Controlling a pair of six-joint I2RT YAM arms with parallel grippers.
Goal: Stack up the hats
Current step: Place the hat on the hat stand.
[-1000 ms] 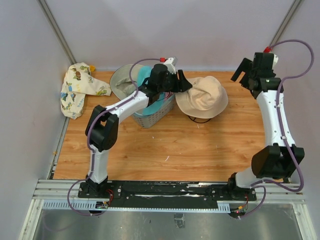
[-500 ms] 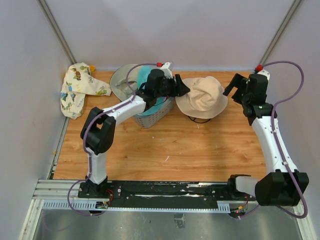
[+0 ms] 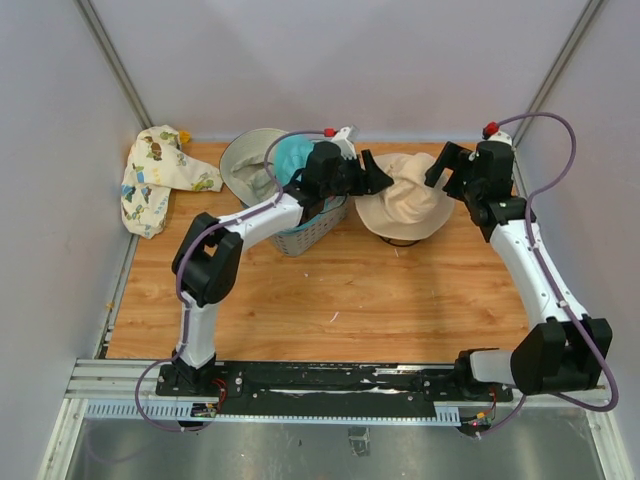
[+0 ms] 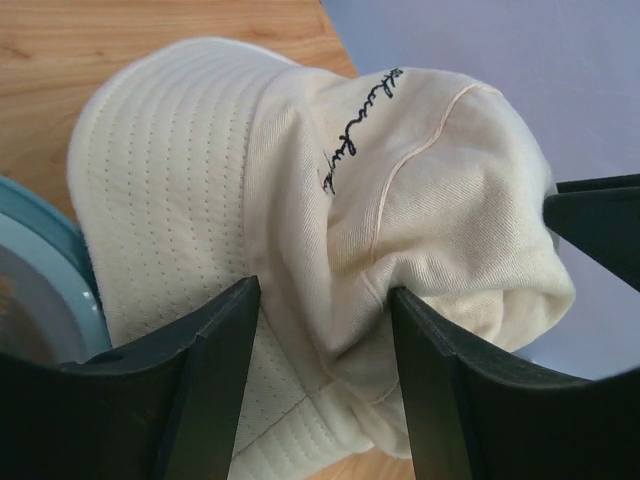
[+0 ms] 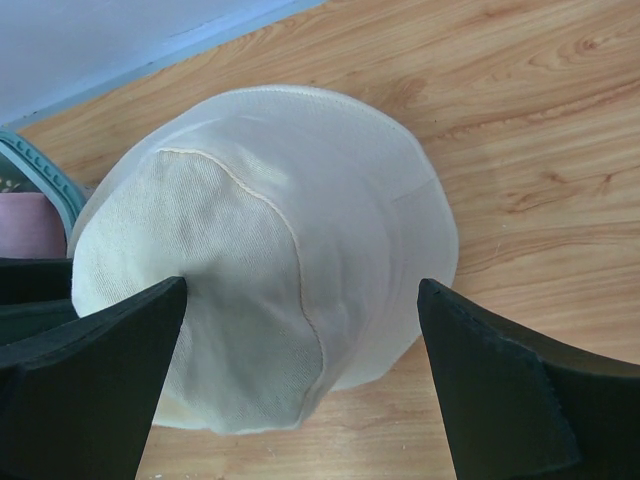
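Left claw (image 4: 322, 295) part open around a fold of the beige hat (image 4: 200, 170), black script (image 4: 345, 135) legible only from left wrist, right claw (image 5: 300, 290) gaping over the hat, basket (image 3: 310, 235) whole only from above.

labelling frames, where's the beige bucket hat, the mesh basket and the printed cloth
beige bucket hat (image 3: 412, 198), top view, crown
mesh basket (image 3: 310, 236), top view, front wall
printed cloth (image 3: 158, 178), top view, middle

The left gripper (image 4: 322, 300) seems to have a fold of the cream hat (image 4: 190, 170) between its part-open jaws.
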